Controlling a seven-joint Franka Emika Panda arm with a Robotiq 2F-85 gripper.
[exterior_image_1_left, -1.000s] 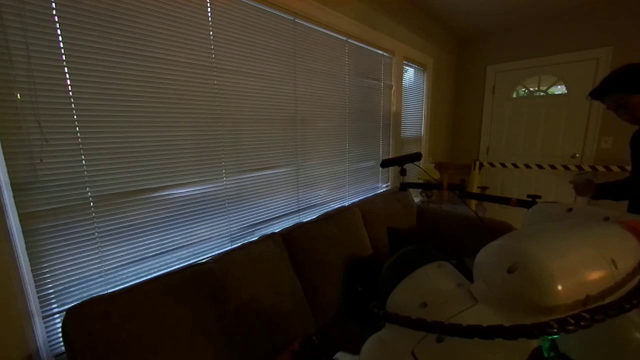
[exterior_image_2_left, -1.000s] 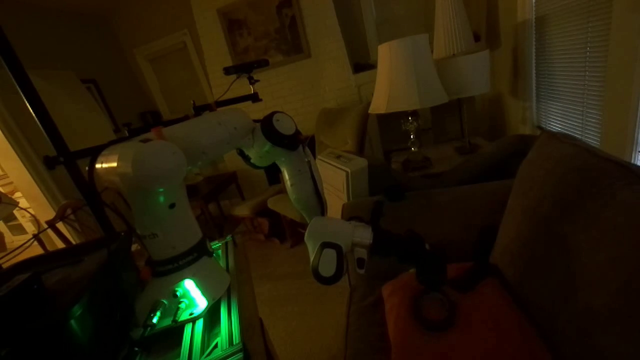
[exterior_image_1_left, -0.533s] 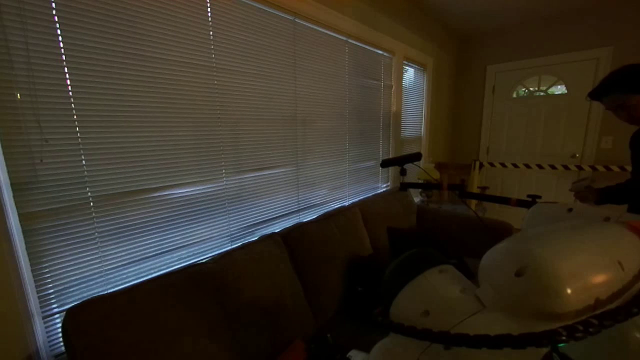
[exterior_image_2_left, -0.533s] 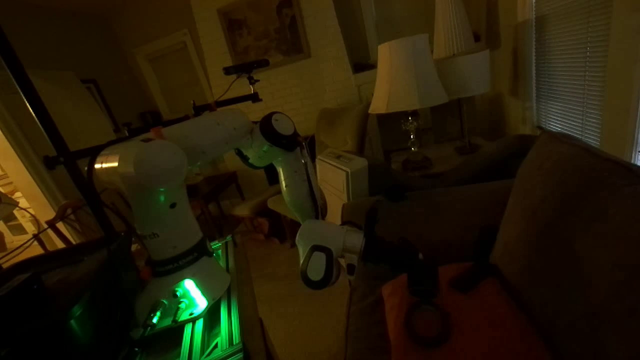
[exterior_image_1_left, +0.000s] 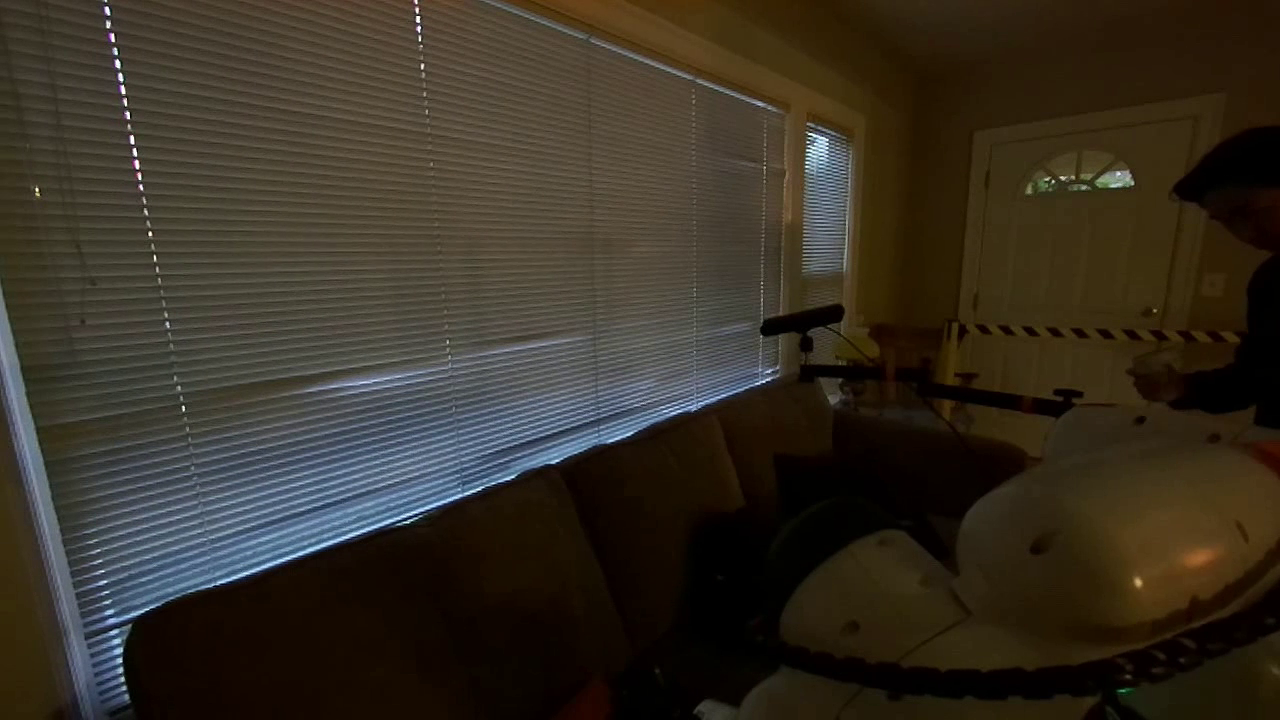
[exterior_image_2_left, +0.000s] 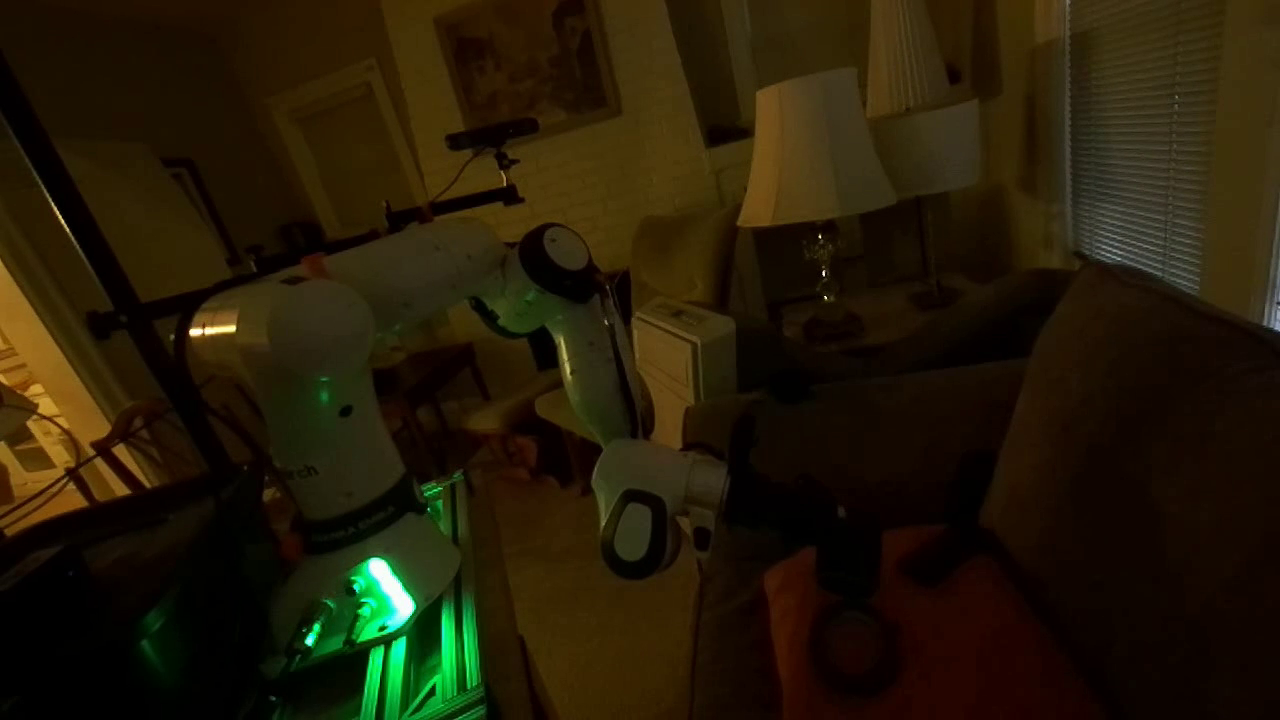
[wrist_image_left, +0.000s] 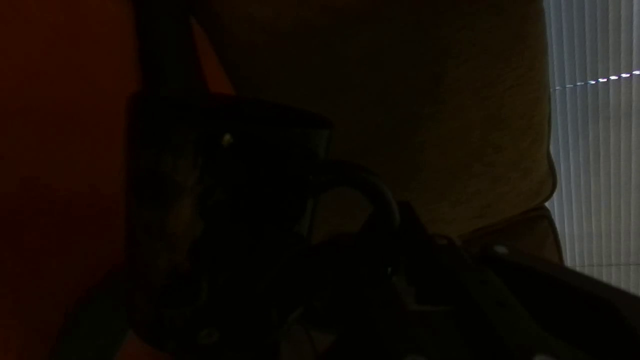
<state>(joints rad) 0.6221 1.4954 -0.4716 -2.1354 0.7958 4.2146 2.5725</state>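
Apparently, right of the white arm (exterior_image_2_left: 430, 270), the claw (exterior_image_2_left: 832, 512) is clenched on the handle (wrist_image_left: 367, 181) of a dark mug (wrist_image_left: 250, 200), over or on the orange cushion (exterior_image_2_left: 970, 650), left of the sofa back (exterior_image_2_left: 1130, 450), so gripping seems done, letting go not yet

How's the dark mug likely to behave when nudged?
The dark mug is probably stiff: its handle shows a smooth arc. Being round-bodied, it could roll on its side, though the jutting handle may stop it.

mug (wrist_image_left: 225, 215): smooth, faintly glossy | sofa (exterior_image_1_left: 480, 600): matt cloth | arm (exterior_image_1_left: 1090, 540): glossy plastic
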